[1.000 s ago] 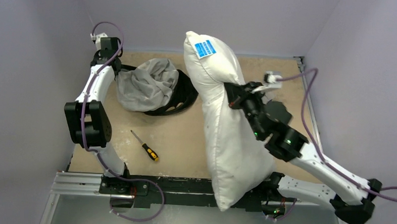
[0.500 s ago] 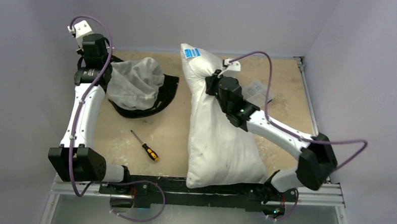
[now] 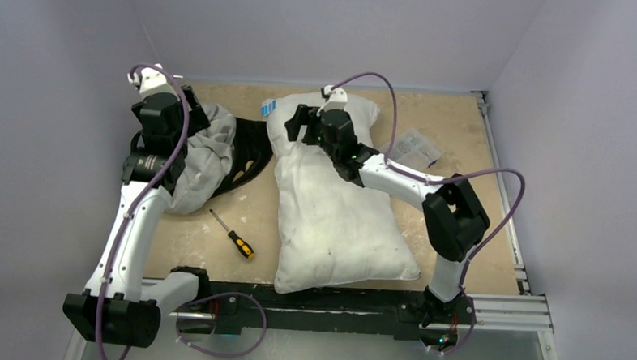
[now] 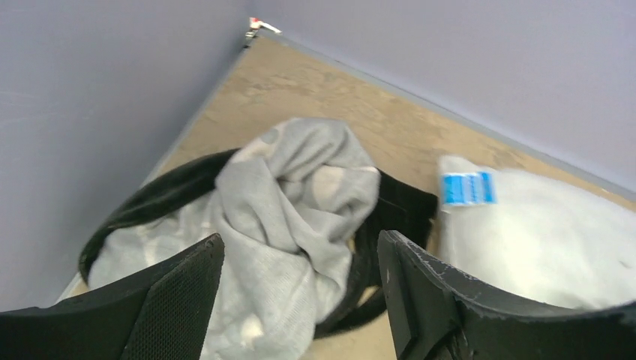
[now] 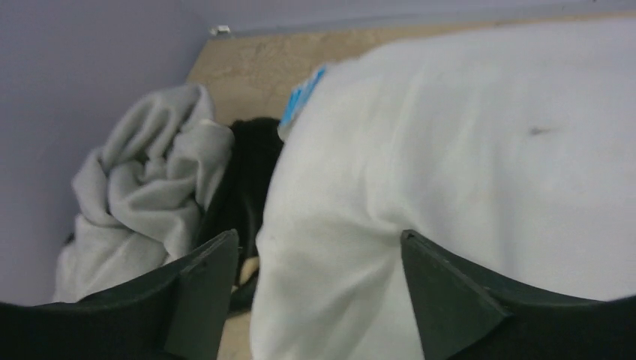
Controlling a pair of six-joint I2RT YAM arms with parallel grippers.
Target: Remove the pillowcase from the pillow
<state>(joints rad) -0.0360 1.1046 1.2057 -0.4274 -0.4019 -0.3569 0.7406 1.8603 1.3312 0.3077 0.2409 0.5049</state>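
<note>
The white pillow (image 3: 338,213) lies flat in the middle of the table, its blue tag (image 3: 267,107) at the far left corner. The pillowcase (image 3: 207,151) is off it, heaped inside out at the back left: grey lining up, black plush rim (image 3: 252,149) showing. My left gripper (image 3: 196,114) hangs open high above the grey heap (image 4: 300,187), holding nothing. My right gripper (image 3: 297,124) is open over the pillow's far left corner (image 5: 487,150), its fingers (image 5: 210,285) standing wide on either side of a bulge of white fabric.
A screwdriver (image 3: 233,235) with a black-and-orange handle lies on the table (image 3: 394,210) left of the pillow. A clear plastic packet (image 3: 414,145) sits at the back right. Walls close off the left, back and right sides.
Both grippers have opened. The pillow, held upright before, has dropped flat on the table. The pillowcase has settled in a heap at the back left. The right arm swung toward the back left.
</note>
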